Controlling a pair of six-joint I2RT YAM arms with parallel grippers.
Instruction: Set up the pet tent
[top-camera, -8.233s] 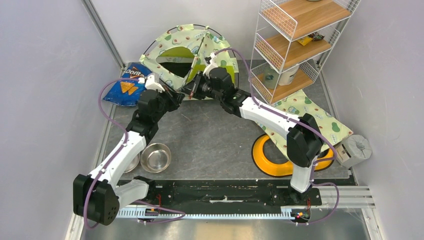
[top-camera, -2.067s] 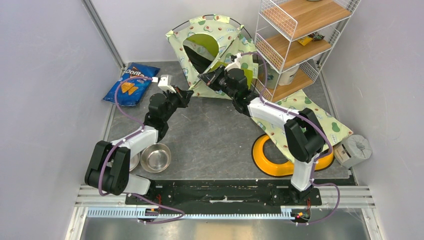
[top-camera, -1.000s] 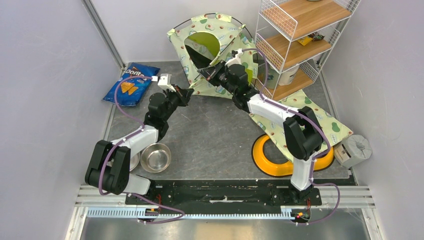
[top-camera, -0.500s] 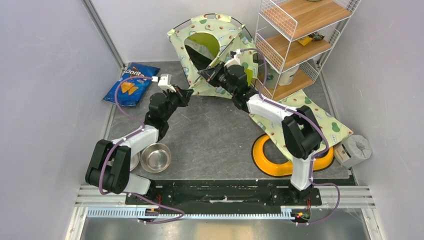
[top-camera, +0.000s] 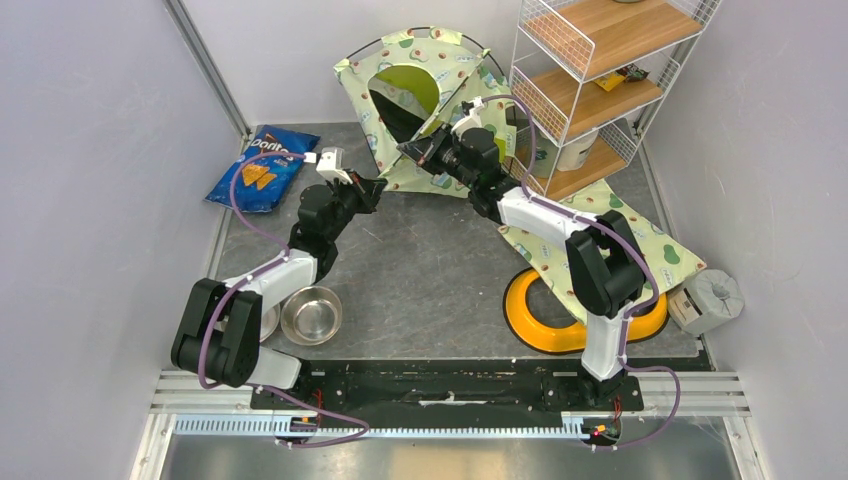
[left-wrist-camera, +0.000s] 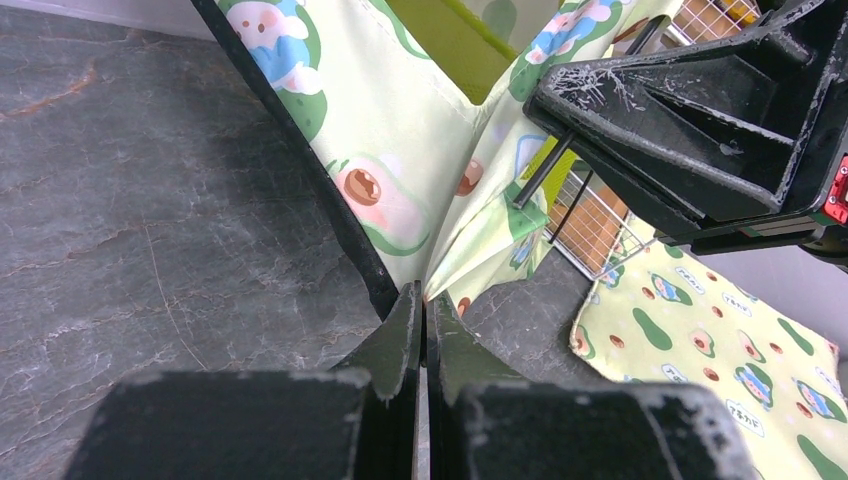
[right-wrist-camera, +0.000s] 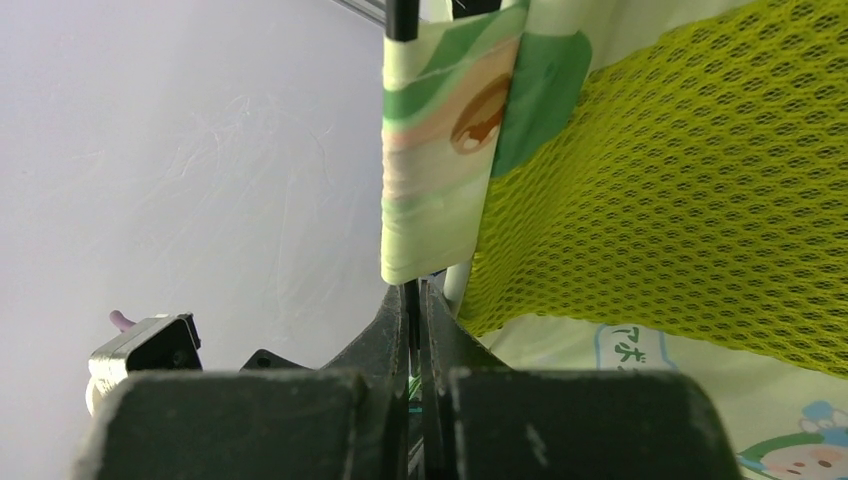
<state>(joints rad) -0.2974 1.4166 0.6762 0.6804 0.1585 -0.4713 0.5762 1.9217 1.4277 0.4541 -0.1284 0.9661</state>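
The pet tent (top-camera: 425, 95) stands at the back of the table, its round doorway facing front-left and its black poles arched over it. My left gripper (top-camera: 378, 186) is shut at the tent's lower left corner; in the left wrist view its tips (left-wrist-camera: 422, 296) pinch the fabric edge (left-wrist-camera: 400, 130) beside the black trim. My right gripper (top-camera: 410, 150) is shut on a thin black pole at the tent's front. In the right wrist view the pole runs between the tips (right-wrist-camera: 412, 290) into a printed sleeve (right-wrist-camera: 440, 170), with lime mesh (right-wrist-camera: 680, 180) beside it.
A white wire shelf (top-camera: 590, 90) stands right against the tent. The matching flat mat (top-camera: 610, 235) lies under the right arm, over a yellow ring dish (top-camera: 545, 320). A Doritos bag (top-camera: 262, 168) lies back left. A steel bowl (top-camera: 311, 314) sits near the left arm's base.
Since 8 s ago the tent has been shifted right, next to the shelf, with both grippers following. Over the last second almost nothing has moved.
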